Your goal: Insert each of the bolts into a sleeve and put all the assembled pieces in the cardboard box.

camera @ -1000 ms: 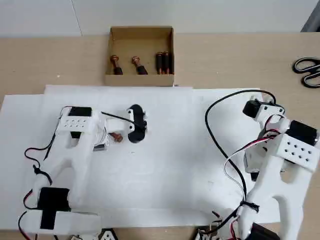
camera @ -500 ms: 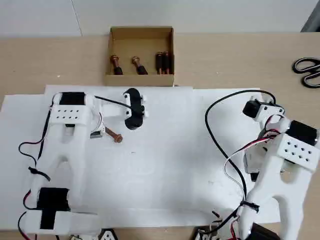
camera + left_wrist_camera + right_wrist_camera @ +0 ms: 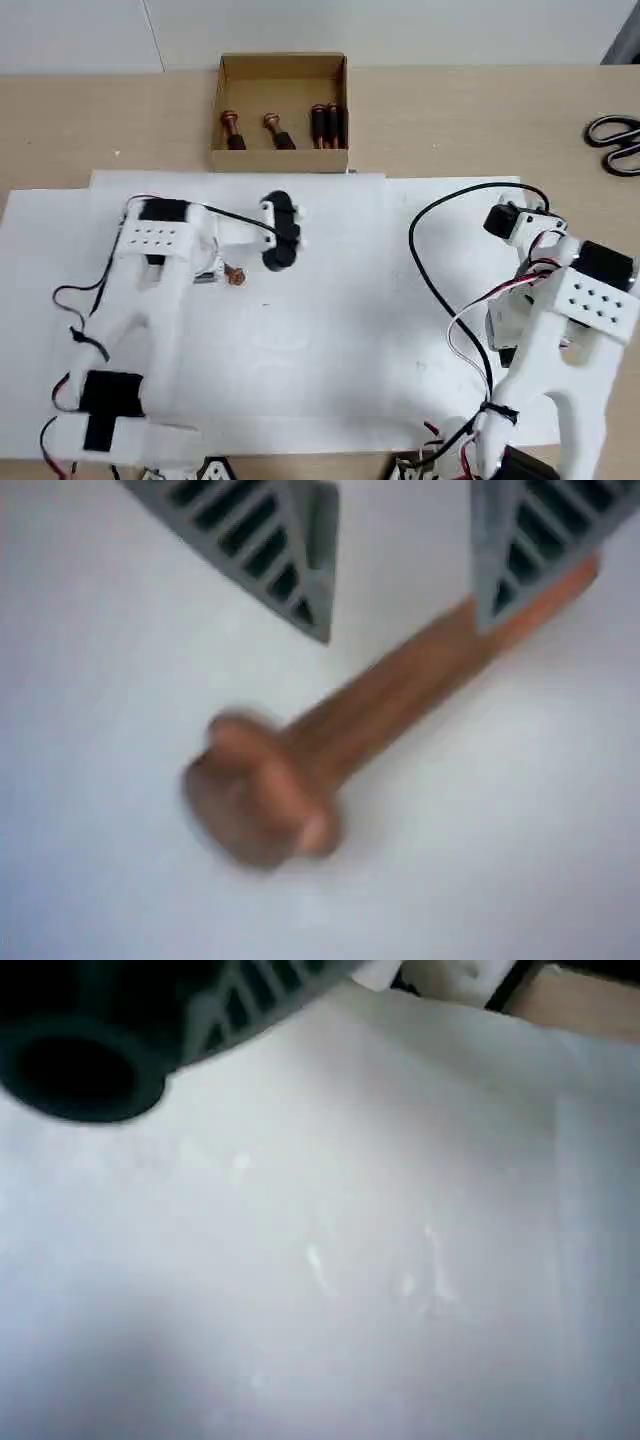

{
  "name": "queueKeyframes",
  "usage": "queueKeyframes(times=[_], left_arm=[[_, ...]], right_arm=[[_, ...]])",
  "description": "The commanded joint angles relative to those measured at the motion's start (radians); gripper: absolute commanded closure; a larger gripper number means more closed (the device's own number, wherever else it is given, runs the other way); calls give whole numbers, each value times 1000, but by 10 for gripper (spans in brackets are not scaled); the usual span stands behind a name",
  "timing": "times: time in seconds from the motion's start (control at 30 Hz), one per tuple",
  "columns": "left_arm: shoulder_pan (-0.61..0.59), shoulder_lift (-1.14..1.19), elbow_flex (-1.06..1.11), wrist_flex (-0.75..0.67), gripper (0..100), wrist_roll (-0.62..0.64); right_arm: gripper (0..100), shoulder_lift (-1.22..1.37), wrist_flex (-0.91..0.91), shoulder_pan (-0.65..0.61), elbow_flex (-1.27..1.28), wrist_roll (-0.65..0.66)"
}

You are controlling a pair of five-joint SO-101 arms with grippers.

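Observation:
A copper bolt (image 3: 330,750) lies flat on the white sheet (image 3: 340,330), its flanged head (image 3: 236,277) poking out beside my left gripper (image 3: 211,275). That gripper (image 3: 405,620) is open and low over the bolt. The shaft runs under one grey finger (image 3: 530,550), and the other finger (image 3: 270,540) stands clear of it. My right gripper (image 3: 503,325) sits at the right of the sheet, mostly hidden under its arm, and is shut on a black sleeve (image 3: 85,1070). The cardboard box (image 3: 280,68) at the back holds several bolt-and-sleeve pieces (image 3: 278,132).
Scissors (image 3: 615,140) lie on the wooden table at the far right. The right arm's black cable (image 3: 425,265) loops over the sheet. The sheet's middle, between the arms, is bare.
My left arm moved a little toward the box and then came back, and its gripper now sits lower over the bolt. The bolt has hardly shifted. The right arm has kept still.

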Motion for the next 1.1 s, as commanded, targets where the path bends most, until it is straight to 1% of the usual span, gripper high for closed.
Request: queueKeyframes(times=[0.0,0.07,0.23,0.4,0.5,0.63,0.7,0.77,0.97,1.07], left_arm=[[23,51,-27,-43,910,-362],[28,94,-53,-64,910,-345],[40,173,-96,-60,910,-342],[44,190,-94,-51,911,-308],[51,187,-96,9,917,-307],[64,181,-104,83,994,-307],[66,181,-130,121,993,-295],[71,181,-179,175,994,-261],[80,181,-346,370,994,-245],[80,181,-446,457,994,-196]], right_arm=[[988,-35,7,5,-5,-9],[988,-35,7,5,-5,-9],[988,-35,7,5,-5,-9],[988,-35,5,5,-5,-9],[988,-35,5,5,-5,-8],[988,-35,5,5,-5,-5],[988,-35,5,5,-5,-3],[988,-35,5,5,-5,-3],[988,-35,2,5,-5,-3],[988,-35,1,5,-5,-2]])
